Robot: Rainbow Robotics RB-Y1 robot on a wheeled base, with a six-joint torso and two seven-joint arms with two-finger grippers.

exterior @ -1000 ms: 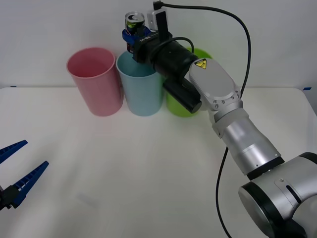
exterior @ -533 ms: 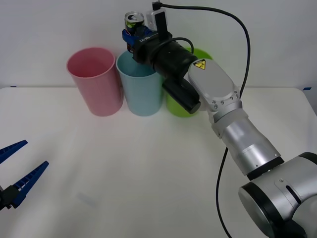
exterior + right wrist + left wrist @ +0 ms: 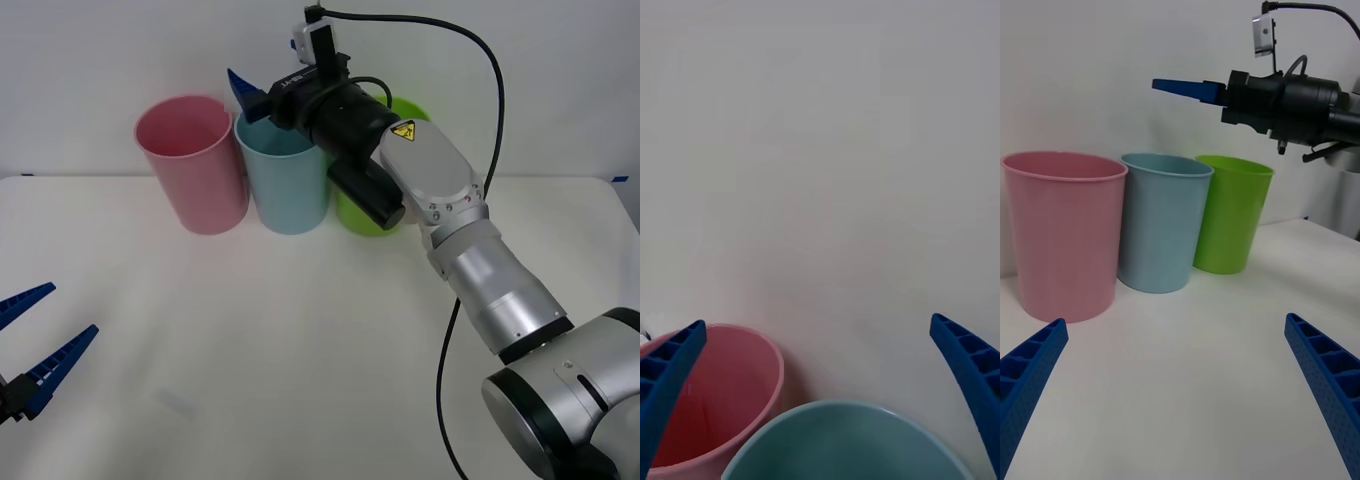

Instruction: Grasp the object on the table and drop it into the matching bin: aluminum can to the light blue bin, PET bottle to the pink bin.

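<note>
Right gripper hangs over the mouth of the light blue bin with its blue fingers spread wide and nothing between them, and the aluminum can is out of sight, so where it sits cannot be told. Beside that bin, the pink bin stands on one side and a bright green bin on the other, all upright on the white table. High above the table's left edge, the left gripper waits wide open, well apart from the bins.
</note>
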